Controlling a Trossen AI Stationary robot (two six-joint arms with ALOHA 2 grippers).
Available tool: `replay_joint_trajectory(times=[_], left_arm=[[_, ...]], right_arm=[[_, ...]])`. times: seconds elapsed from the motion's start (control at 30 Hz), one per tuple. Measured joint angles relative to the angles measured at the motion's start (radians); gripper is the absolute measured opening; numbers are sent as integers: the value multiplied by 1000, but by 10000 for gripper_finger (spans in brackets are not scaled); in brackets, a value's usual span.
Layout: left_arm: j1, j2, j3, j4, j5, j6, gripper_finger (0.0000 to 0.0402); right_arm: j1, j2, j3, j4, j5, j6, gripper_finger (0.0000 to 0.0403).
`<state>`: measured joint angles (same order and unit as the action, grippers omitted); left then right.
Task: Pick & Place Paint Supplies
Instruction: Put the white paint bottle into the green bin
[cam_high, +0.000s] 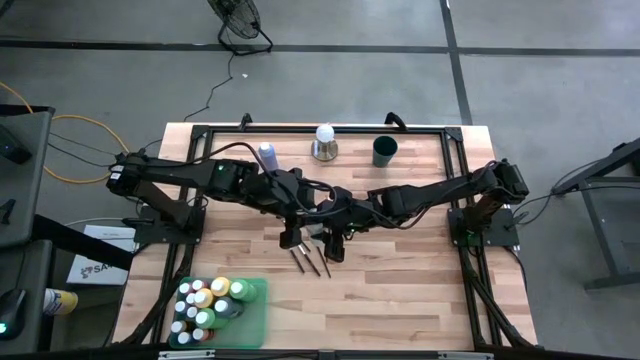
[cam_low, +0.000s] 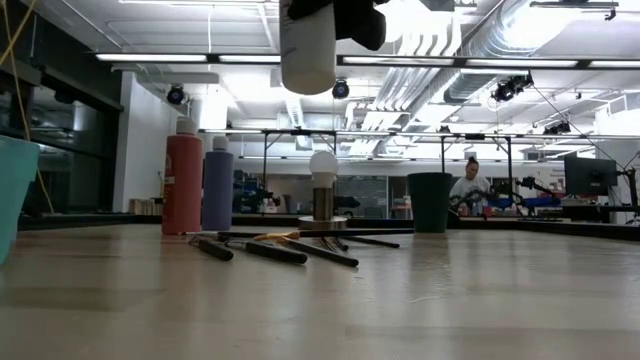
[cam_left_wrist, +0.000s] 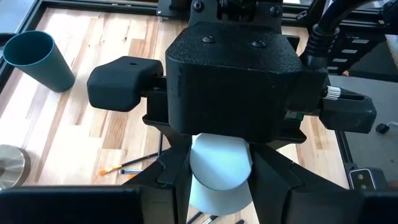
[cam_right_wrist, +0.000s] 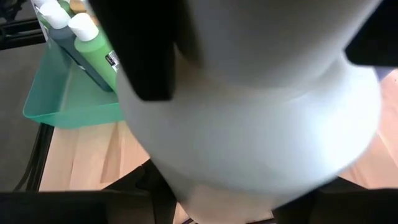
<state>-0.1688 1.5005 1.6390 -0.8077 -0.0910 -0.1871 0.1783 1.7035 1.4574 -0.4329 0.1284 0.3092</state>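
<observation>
White paint bottle (cam_low: 307, 50) clamped by left gripper (cam_high: 291, 237), with right gripper (cam_high: 336, 243) at it, above brushes (cam_high: 311, 259), no label readable, bottle cap hidden.

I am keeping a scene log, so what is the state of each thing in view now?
white bottle: lifted off the table
left gripper: shut on white bottle
right gripper: at the same bottle
pink bottle: upright, capped
blue-purple bottle: upright, capped
brushes: lying flat
green tray: holds upright bottles
dark green cup: upright
</observation>
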Motion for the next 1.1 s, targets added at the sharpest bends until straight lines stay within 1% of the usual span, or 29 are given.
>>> replay_joint_trajectory(times=[0.17,0.33,0.53,0.73,1.0,1.1], left_arm=[[0,0,0,-3,6,15,118],[-2,0,0,-7,31,30,118],[-3,0,-1,-10,34,53,118],[-3,-10,-1,-22,37,56,118],[-4,-58,-1,-41,34,64,118],[-11,-72,-1,-71,37,64,118]], right_arm=[[0,0,0,-1,-9,2,202],[-1,0,0,-3,-65,22,220],[-2,-7,0,-27,-111,58,235],[-1,-24,0,-34,-171,87,238],[18,-72,2,-62,-172,101,239],[25,-86,2,-67,-172,117,239]])
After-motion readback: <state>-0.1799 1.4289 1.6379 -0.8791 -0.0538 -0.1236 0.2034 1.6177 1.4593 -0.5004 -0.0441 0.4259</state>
